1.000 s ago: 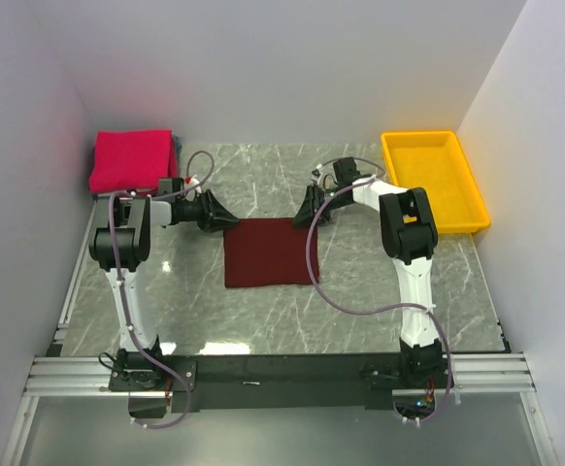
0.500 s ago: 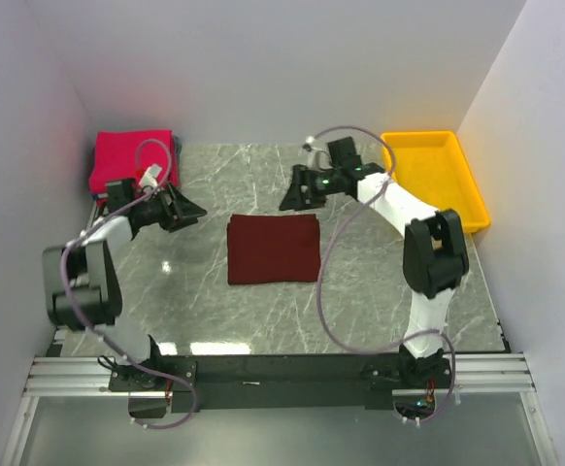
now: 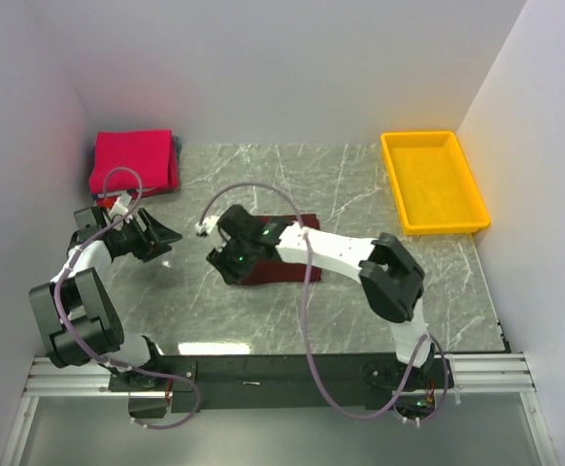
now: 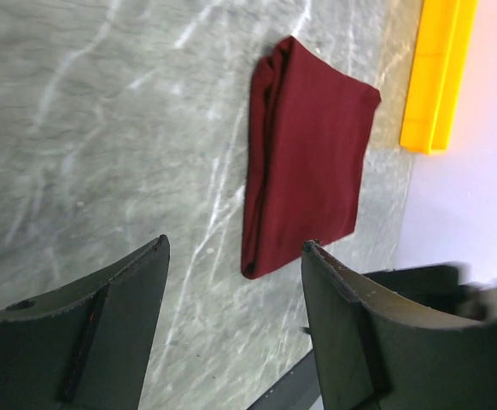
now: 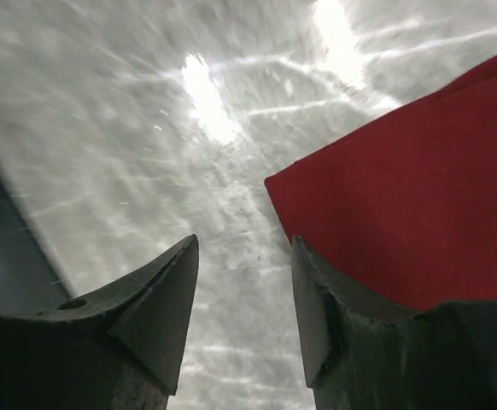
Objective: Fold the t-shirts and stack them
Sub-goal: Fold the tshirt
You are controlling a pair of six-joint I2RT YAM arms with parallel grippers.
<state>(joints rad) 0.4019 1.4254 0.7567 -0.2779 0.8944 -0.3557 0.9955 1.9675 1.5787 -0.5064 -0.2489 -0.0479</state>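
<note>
Both arms have just left the far edge of the maroon t-shirt (image 4: 308, 154), now folded mid-worktop (image 3: 360, 194); left fingers (image 4: 103, 316) released and withdrawn leftward, right fingers (image 5: 154, 316) closing in on its near-left corner, so grasping that corner appears next

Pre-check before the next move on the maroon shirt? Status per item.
1. maroon shirt folded flat on the table: ok.
2. right gripper open and empty: ok.
3. Shirt edge between the right jaws: not ok, the corner is outside the gap.
4. left gripper open, empty, apart from the shirt: ok.
5. pink shirt folded at the far-left corner, ready to stack on: ok.
6. right arm clear of the cloth beneath it: ok.
</note>
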